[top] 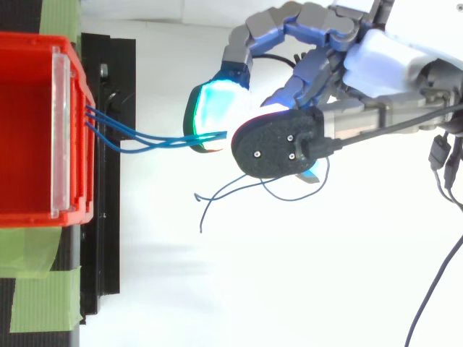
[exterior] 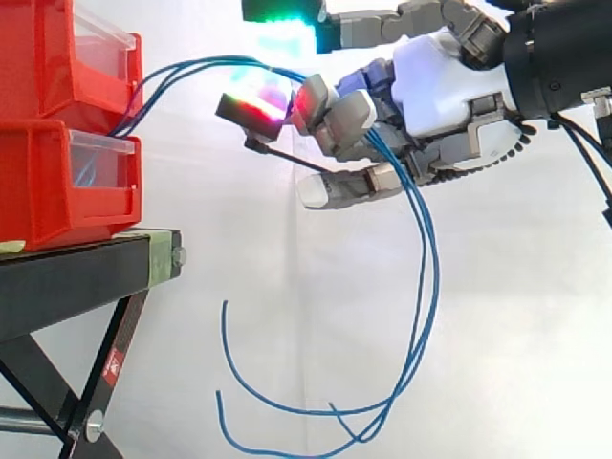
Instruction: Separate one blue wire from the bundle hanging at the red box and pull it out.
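Robot hand [exterior: 435, 81], fingers curled and clamped on thin blue wires [top: 155, 141] stretching from stacked red plastic bins [exterior: 43, 182]. About 3 strands appear gripped; isolating 1 and pulling it out remain.

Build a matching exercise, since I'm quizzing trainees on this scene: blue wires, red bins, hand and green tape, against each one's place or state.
Things:
1. blue wires
2. red bins
3. hand
4. green tape

Places or states:
A. stacked on the black stand
B. stuck flat on the stand by the bin
C. curled round the wires
D. run out from the bins, loose ends hanging

Pairs: 1-D, 2-A, 3-C, 4-B
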Motion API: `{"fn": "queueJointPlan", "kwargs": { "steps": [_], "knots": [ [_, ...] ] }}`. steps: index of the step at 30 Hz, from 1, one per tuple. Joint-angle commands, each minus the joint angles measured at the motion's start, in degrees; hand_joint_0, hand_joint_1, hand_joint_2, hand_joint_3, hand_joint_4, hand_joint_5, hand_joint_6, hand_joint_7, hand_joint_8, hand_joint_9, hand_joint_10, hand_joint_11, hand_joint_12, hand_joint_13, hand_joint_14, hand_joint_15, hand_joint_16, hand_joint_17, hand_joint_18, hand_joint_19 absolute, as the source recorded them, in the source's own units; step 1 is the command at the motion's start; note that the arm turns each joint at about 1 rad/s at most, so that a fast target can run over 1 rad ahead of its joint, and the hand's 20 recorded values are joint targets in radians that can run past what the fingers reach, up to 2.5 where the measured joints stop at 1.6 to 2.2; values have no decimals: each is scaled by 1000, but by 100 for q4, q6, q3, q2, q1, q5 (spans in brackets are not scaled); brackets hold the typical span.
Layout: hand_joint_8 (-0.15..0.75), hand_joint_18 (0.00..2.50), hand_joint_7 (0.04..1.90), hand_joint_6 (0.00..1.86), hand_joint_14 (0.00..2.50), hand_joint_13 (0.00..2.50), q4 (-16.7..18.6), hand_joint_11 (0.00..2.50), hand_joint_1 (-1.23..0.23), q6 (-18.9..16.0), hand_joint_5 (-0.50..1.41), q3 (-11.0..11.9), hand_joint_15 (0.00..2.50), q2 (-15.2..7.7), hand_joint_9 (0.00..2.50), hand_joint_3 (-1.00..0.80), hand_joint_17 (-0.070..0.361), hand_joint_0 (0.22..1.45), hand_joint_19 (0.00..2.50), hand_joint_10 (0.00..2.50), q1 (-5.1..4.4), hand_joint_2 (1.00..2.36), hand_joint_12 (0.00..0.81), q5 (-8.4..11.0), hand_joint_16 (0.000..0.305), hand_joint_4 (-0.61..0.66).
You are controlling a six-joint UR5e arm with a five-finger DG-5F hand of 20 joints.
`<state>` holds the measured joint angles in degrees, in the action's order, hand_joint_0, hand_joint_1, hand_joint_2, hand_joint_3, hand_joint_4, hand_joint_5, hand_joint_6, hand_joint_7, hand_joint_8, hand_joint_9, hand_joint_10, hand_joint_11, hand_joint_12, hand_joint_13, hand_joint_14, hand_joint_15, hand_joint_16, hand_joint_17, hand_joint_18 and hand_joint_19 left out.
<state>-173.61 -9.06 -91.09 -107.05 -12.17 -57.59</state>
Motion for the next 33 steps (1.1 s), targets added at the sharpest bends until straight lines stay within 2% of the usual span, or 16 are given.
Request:
{"fn": "queueJointPlan", "kwargs": {
  "steps": [1,6,7,13,25,33],
  "knots": [
    [390,819,931,934,10,1393,-191,1357,-700,-430,-159,4,1335,0,1301,-186,137,585,462,12,-22,1011,471,-16,61,130],
    [356,768,939,931,13,1356,-305,1385,-686,-676,-162,4,1357,0,1280,-246,124,573,493,16,-40,1015,435,-16,55,132],
    [330,738,967,926,15,1334,-375,1396,-674,-746,-165,4,1373,0,1265,-261,117,565,511,18,-49,1015,404,-16,52,127],
    [335,735,982,918,15,1324,-463,1391,-680,-843,-166,-5,1377,0,1252,-264,118,557,511,17,-66,1015,408,-16,52,134],
    [337,739,962,911,14,1320,-481,1368,-647,-825,-171,-5,1365,0,1236,-370,122,528,506,17,-66,1010,418,-7,54,142],
    [329,728,972,912,17,1318,-481,1369,-661,-825,-166,4,1365,0,1237,-297,115,582,508,18,-75,1015,399,-7,51,120]
  ]
}}
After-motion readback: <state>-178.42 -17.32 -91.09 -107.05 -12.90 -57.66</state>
